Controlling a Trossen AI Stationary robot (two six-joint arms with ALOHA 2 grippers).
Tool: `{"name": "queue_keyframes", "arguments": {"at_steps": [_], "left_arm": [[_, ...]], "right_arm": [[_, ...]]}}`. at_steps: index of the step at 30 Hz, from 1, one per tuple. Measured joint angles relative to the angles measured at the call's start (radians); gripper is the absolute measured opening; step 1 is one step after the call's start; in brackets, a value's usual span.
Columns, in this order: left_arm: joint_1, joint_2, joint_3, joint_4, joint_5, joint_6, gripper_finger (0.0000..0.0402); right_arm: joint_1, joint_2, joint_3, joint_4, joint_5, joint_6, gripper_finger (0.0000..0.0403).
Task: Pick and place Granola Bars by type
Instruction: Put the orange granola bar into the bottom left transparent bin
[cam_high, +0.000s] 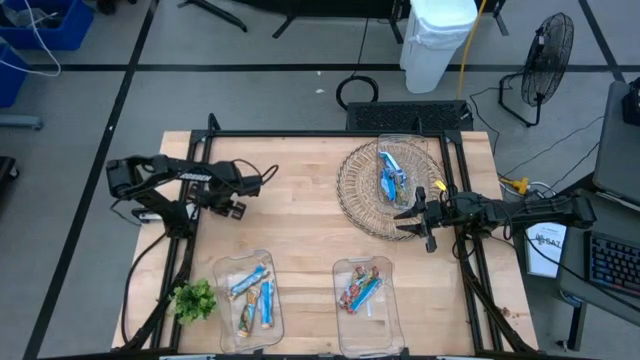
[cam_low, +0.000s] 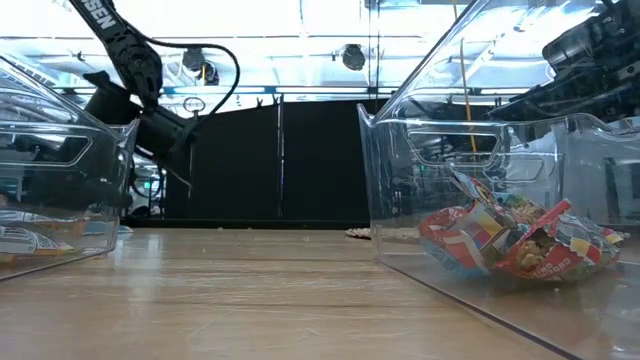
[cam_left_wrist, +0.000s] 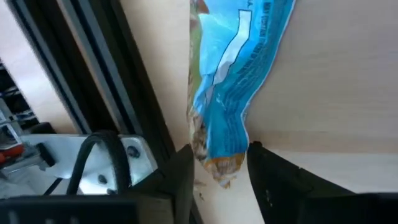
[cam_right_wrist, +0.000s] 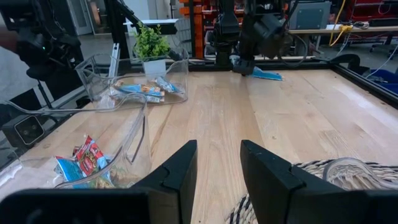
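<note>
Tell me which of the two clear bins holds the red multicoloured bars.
The right clear bin, nearer the right arm's side, holds the red multicoloured bars. The left clear bin, beside the green sprig, holds mostly blue bars.

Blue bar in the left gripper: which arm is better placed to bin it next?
Left. The left gripper is closing on the blue bar, on the same side as the left bin holding blue bars. The right gripper is open and empty by the wicker basket.
</note>
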Motion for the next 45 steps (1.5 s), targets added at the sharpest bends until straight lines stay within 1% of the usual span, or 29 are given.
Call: {"name": "queue_keyframes", "arguments": {"at_steps": [8, 12, 15, 21, 23, 29, 33, 35, 38, 43, 45], "left_arm": [[0.000, 0.000, -0.029, 0.059, -0.005, 0.036, 0.0094], [0.000, 0.000, -0.029, 0.094, -0.015, 0.069, 0.0052], [-0.001, -0.001, -0.029, 0.136, -0.045, 0.098, 0.0016], [-0.047, -0.026, -0.030, 0.247, -0.143, 0.154, 0.0018], [-0.068, -0.048, -0.030, 0.277, -0.179, 0.154, 0.0011], [-0.150, -0.137, -0.030, 0.350, -0.269, 0.154, 0.0012], [-0.228, -0.201, -0.030, 0.430, -0.386, 0.156, 0.0011], [-0.269, -0.235, -0.030, 0.477, -0.440, 0.184, 0.0011], [-0.324, -0.276, -0.030, 0.577, -0.482, 0.267, 0.0011], [-0.441, -0.319, -0.030, 0.819, -0.483, 0.535, 0.0011], [-0.480, -0.330, -0.030, 0.917, -0.476, 0.611, 0.0012]], "right_arm": [[0.000, 0.000, 0.000, 0.000, 0.000, 0.000, 0.0114], [0.000, 0.000, 0.000, 0.000, 0.000, 0.000, 0.0114], [0.000, 0.000, 0.000, 0.000, 0.000, 0.000, 0.0114], [0.000, 0.000, 0.000, 0.000, 0.000, 0.000, 0.0114], [0.000, 0.000, 0.000, 0.000, 0.000, 0.000, 0.0114], [0.000, 0.000, 0.000, 0.000, 0.000, 0.000, 0.0114], [0.000, 0.000, 0.000, 0.000, 0.000, 0.000, 0.0114], [0.000, 0.000, 0.000, 0.000, 0.000, 0.000, 0.0114], [0.000, 0.000, 0.000, 0.000, 0.000, 0.000, 0.0114], [0.000, 0.000, 0.000, 0.000, 0.000, 0.000, 0.0114], [0.000, 0.000, 0.000, 0.000, 0.000, 0.000, 0.0114]]}}
